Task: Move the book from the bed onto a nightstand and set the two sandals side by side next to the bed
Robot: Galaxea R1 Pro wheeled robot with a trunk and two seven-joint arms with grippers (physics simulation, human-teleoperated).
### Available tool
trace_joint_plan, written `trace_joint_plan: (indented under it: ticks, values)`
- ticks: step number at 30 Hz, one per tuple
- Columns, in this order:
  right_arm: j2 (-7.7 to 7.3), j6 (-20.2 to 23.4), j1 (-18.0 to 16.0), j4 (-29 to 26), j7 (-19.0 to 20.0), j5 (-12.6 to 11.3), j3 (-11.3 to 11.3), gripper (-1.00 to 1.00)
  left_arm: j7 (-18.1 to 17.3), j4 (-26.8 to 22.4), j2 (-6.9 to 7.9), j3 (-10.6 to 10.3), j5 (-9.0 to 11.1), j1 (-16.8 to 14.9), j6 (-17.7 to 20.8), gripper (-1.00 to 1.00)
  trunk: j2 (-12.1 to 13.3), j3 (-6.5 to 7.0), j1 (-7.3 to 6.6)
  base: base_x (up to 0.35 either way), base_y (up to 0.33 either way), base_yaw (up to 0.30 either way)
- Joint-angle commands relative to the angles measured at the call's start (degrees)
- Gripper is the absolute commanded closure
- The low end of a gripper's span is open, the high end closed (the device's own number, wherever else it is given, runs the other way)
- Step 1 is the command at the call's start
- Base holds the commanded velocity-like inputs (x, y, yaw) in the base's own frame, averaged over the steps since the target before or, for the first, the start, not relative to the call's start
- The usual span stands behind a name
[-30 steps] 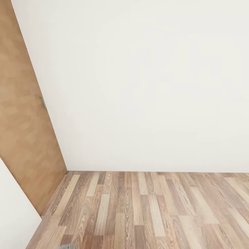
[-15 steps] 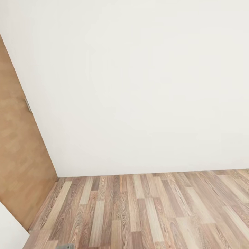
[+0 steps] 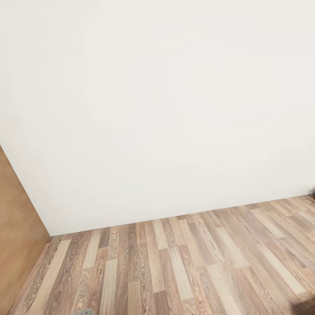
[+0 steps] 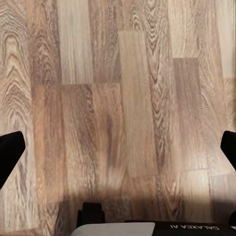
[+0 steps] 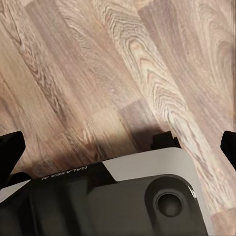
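Observation:
The book, the bed, the nightstands and the sandals are out of view. In the left wrist view my left gripper (image 4: pixel 119 153) is open, its black fingertips (image 4: pixel 10 157) far apart at the picture's sides, with only wood-plank floor (image 4: pixel 118 98) between them. My right gripper (image 5: pixel 119 150) is open too, one black fingertip (image 5: pixel 228 147) at each side. It hangs over the floor (image 5: pixel 123 64) and my own grey-black base (image 5: pixel 123 196). Neither gripper holds anything.
In the head view a plain white wall (image 3: pixel 157 109) stands close ahead, meeting the grey-brown plank floor (image 3: pixel 175 262). A brown door panel (image 3: pixel 17 245) sits at the far left. A small dark shape (image 3: pixel 312 192) touches the right edge where wall and floor meet.
The whole head view has swung to the right: the brown door has slid toward the left edge and more bare wall shows. That is the camera turning, not the things moving.

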Motion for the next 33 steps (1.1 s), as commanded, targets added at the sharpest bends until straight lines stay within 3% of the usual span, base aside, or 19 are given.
trace_joint_plan:
  ticks: [1,33]
  values:
    - [-0.01,-0.2,-0.1,0.1,0.3,-0.2,-0.3,-1.0,-0.3,0.1,0.02,-0.1,0.4,0.0,-0.1,-1.0,0.0,-0.07,0.0,0.0,0.0,-0.3]
    - [-0.01,-0.3,-0.1,0.2,0.3,-0.3,-0.3,-1.0,-0.2,0.1,0.02,-0.1,0.4,0.0,-0.2,-1.0,0.0,-0.07,0.0,0.021,-0.016,-0.3]
